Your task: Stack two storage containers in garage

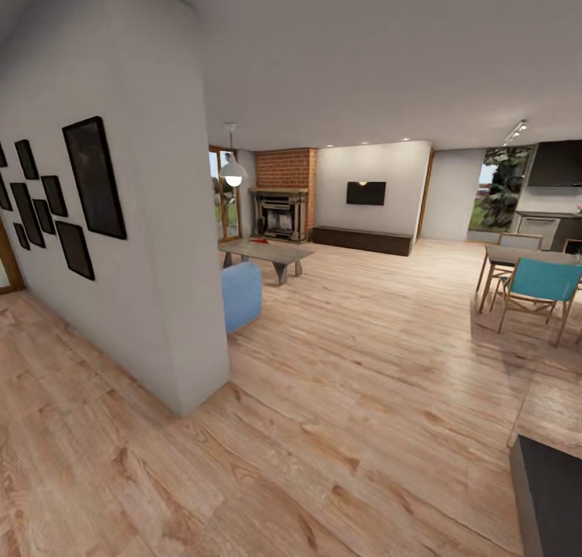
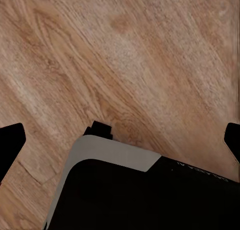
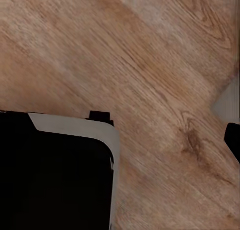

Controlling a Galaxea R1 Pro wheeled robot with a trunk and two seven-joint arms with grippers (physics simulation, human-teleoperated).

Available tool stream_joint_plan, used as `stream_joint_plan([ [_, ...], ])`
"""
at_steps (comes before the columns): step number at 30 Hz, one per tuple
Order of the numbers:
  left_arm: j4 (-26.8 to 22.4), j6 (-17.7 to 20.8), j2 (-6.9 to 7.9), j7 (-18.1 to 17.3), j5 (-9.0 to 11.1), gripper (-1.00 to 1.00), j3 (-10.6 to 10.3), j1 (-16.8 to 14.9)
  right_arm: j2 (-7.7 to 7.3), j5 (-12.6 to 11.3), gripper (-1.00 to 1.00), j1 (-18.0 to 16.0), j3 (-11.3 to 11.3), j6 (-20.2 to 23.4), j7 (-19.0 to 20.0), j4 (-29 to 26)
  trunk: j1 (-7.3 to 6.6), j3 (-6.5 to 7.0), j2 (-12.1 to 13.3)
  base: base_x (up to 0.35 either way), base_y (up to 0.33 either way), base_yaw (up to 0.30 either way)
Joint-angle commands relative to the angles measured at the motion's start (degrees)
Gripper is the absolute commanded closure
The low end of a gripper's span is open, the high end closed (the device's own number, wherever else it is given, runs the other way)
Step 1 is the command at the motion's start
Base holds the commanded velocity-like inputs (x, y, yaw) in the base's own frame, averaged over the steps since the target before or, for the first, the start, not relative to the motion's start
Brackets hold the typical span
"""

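Wood planks [image 1: 364,395] ran ahead toward the living room [image 1: 339,209]. Stood well short of it, likely still on approach. Spotted a red speck on the coffee table [image 1: 267,254], possibly a container; too small to tell. Left hand [image 2: 120,140] apart, holding nothing; right hand likewise.

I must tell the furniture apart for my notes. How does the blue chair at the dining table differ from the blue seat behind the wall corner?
The chair is teal with thin wooden legs; the seat is pale blue and blocky, with no legs showing. The chair stands in full sight at the dining table; the wall partly hides the seat. Both rest on the wood floor.
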Motion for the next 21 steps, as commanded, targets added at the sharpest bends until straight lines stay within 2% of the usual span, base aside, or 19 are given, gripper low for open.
stream_joint_plan([
  [1,0.0,-0.14,-0.01,0.12,0.29,-1.0,-0.23,-0.02,0.05,-0.36,-1.0,-0.07,0.48,-0.25,-0.06,0.16,0.04,-0.08,-0.04,0.327,0.006,-0.257],
  [21,0.0,-0.13,0.02,0.12,0.29,-1.0,-0.23,-0.02,0.07,-0.35,-1.0,-0.07,0.48,-0.25,-0.07,0.16,0.04,-0.08,-0.04,0.327,0.001,-0.283],
])
